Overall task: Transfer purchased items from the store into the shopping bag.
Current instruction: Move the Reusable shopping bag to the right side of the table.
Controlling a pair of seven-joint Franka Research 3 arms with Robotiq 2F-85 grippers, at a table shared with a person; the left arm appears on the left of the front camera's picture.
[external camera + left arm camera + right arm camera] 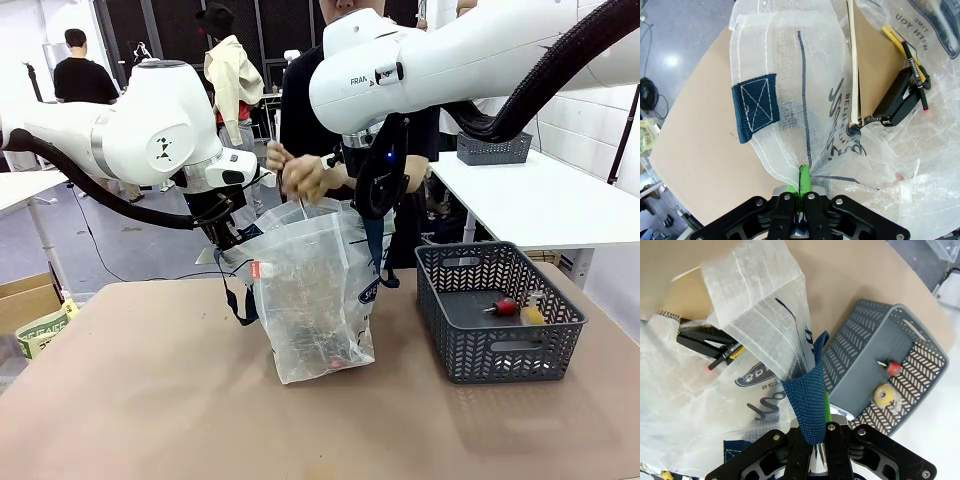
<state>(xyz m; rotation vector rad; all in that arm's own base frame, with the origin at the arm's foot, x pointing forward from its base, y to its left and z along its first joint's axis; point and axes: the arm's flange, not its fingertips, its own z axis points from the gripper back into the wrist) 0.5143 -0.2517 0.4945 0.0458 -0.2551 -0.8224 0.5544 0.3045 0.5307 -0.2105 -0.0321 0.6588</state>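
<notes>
The clear plastic shopping bag (315,290) stands upright mid-table with its mouth held open. My left gripper (232,240) is shut on the bag's left rim; in the left wrist view its green pads (804,180) pinch the plastic near a navy strap patch (757,107). My right gripper (375,212) is shut on the navy handle strap (810,400) at the right rim. A person's hands (300,175) are at the bag's mouth. Inside the bag lie a brown spiral-bound notebook (875,65), a black item (897,97) and a pen (915,75).
A dark grey mesh basket (470,262) sits on the table's right, holding a small red item (505,306) and a yellowish one (533,314). A green-lettered packet (42,332) lies off the left edge. A white table (560,205) stands behind.
</notes>
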